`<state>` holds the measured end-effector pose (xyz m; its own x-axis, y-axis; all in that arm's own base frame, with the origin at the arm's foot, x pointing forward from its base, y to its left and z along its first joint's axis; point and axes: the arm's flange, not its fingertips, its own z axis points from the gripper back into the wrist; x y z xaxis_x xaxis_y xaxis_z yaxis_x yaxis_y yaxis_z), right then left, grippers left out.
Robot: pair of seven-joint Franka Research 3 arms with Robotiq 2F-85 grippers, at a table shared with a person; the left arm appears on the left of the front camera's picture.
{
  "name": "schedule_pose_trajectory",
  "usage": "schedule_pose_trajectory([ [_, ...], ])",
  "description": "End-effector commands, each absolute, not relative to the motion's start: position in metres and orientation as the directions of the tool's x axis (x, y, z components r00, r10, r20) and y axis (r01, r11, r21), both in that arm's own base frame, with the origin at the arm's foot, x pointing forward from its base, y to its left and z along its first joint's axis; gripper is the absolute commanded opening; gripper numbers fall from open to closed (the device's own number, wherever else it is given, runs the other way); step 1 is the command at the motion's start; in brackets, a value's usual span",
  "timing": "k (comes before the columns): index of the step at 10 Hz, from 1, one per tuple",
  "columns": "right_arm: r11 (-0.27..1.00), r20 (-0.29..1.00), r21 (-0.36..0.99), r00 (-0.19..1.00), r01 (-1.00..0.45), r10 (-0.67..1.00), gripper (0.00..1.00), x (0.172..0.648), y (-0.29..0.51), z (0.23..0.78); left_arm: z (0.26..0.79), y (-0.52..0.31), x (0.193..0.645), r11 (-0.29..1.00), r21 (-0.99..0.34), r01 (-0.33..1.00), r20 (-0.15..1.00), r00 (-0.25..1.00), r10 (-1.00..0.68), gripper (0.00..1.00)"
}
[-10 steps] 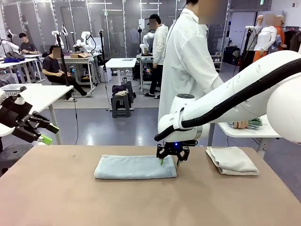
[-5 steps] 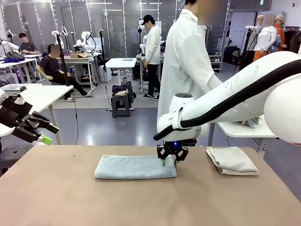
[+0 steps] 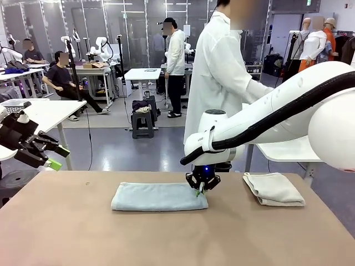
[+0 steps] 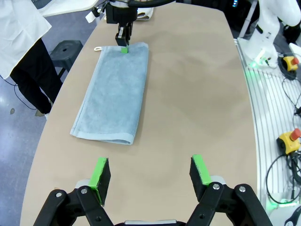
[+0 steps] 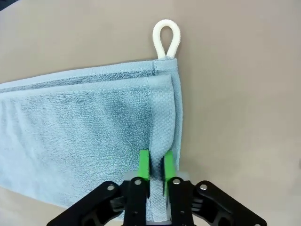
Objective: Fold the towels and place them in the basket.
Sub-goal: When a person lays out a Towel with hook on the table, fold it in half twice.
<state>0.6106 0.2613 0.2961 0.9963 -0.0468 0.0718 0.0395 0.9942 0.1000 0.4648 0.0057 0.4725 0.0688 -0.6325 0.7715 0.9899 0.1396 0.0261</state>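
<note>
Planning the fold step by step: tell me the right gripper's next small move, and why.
Probably lift the pinched end a little, ready to fold it over. The right gripper is shut on the short edge of the blue towel, which lies flat as a long strip; the left gripper hangs open, apart.

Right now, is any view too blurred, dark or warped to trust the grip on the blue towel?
Right wrist view: sharp, evenly lit, right pincer shut on the hem of the blue towel. Left wrist view: clear, table edges bowed by the wide lens. Front view: crisp, no glare.
</note>
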Motion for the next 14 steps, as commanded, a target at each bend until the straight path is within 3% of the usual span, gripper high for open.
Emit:
schedule_pose_trajectory([
  [1, 0.996, 0.074, 0.05, 0.994, 0.077, -0.08, 0.0, 0.6149, 0.2666, 0.292, 0.4719, 0.006, 0.4648, 0.143, 0.03, 0.989, 0.773, 0.068, -0.63, 0.86],
  [14, 0.998, 0.101, 0.006, 0.993, 0.062, -0.062, 0.0, 0.6091, 0.2597, 0.2958, 0.4719, 0.006, 0.4648, 0.143, 0.03, 0.989, 0.773, 0.068, -0.63, 0.86],
])
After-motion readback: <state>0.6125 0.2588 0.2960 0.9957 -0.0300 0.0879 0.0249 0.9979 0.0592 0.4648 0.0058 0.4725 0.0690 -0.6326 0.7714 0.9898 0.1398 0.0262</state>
